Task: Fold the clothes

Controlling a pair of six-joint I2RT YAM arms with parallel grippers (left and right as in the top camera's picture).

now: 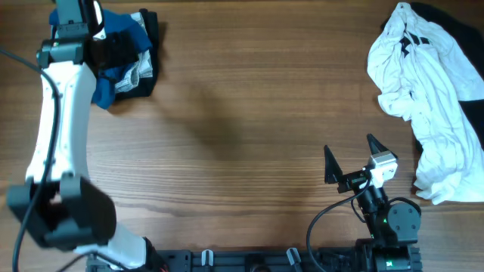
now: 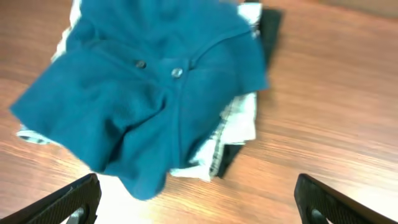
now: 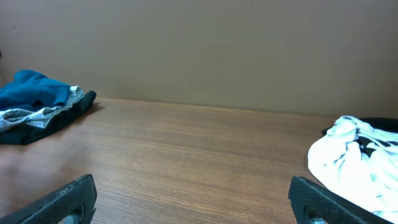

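Left jaws: wide open, holding nothing and touching nothing. The two dark fingers (image 2: 74, 199) sit at the lower corners of the left wrist view, with bare table (image 2: 336, 112) between them.
Blue garment from the left jaws: the deep-blue garment (image 2: 143, 93) lies just ahead of the open jaws, its lowest fold nearest the left-hand finger.
Blue garment shape: a crumpled lump with two small buttons showing. It slants from lower left to upper right in the wrist view, roughly across the jaw opening, with no clear long axis.
Under the blue garment: a pale frayed cloth (image 2: 239, 121) pokes out on the right, and a black cloth (image 2: 270, 25) lies under that.
Pile on the table: far-left corner in the overhead view, with the left arm (image 1: 57, 113) stretched out over it.
Right jaws: wide open and empty, well above bare wood at the near right of the table. The fingers (image 3: 68, 196) frame the bottom of the right wrist view.
White garment from the right jaws: the white garment with black marks (image 1: 423, 98) lies ahead and to the right, near but apart.
White garment axis: heaped and unfolded, running far to near along the table's right edge, partly over a dark cloth (image 1: 461, 23).
Nearer arm: the left arm for the blue pile, the right arm (image 1: 386, 215) for the white garment. The two heaps are well apart.
Likely next move: the left jaws need to drop and close on an edge of the blue garment, which probably wants pulling clear of the pile and spreading flat before any fold.
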